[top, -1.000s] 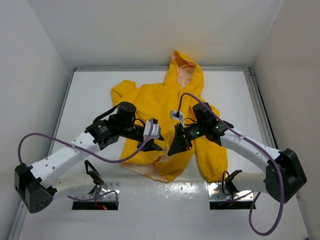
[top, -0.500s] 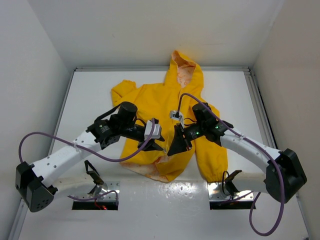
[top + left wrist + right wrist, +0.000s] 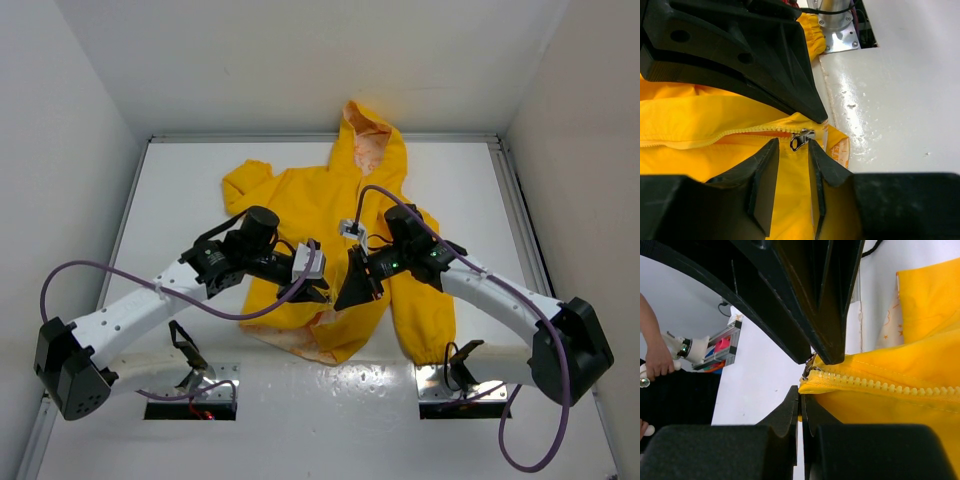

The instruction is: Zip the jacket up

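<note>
The yellow hooded jacket lies flat on the white table, hood at the far side. Both grippers meet at the bottom of its front zipper. My left gripper is open, its fingers narrowly apart, and the metal zipper pull lies right at their tips, untouched. My right gripper is shut on the jacket's hem, just under the end of the zipper teeth. The zipper runs open for the stretch seen in the wrist views.
The hem's white, orange-printed lining is folded out near the front edge. Metal base plates sit at the near edge. Grey walls close in both sides. Purple cables loop over the arms.
The left gripper's jaws have narrowed around the zipper pull, and the left arm has edged slightly downward. The right arm has not moved.
</note>
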Robot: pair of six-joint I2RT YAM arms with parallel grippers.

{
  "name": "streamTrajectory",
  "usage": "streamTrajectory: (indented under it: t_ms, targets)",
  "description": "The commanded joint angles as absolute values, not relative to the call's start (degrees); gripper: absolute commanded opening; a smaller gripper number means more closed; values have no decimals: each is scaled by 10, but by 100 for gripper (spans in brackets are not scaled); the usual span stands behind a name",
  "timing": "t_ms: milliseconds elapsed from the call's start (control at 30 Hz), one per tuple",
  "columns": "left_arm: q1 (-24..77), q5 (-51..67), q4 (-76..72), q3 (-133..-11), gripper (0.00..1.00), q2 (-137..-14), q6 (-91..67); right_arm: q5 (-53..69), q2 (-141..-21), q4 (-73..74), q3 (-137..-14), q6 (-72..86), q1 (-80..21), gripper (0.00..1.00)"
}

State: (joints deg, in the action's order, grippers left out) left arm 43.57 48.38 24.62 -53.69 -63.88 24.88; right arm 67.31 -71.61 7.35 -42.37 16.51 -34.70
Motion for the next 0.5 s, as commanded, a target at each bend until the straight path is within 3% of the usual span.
streamTrajectory:
  t_ms: [0, 467]
  targets:
    - [441, 512, 229, -536, 35, -635, 262, 693, -702, 48, -448, 163, -355, 0]
    - [441, 541, 223, -531, 26, -630, 262, 688, -704, 30, -444, 182, -354, 0]
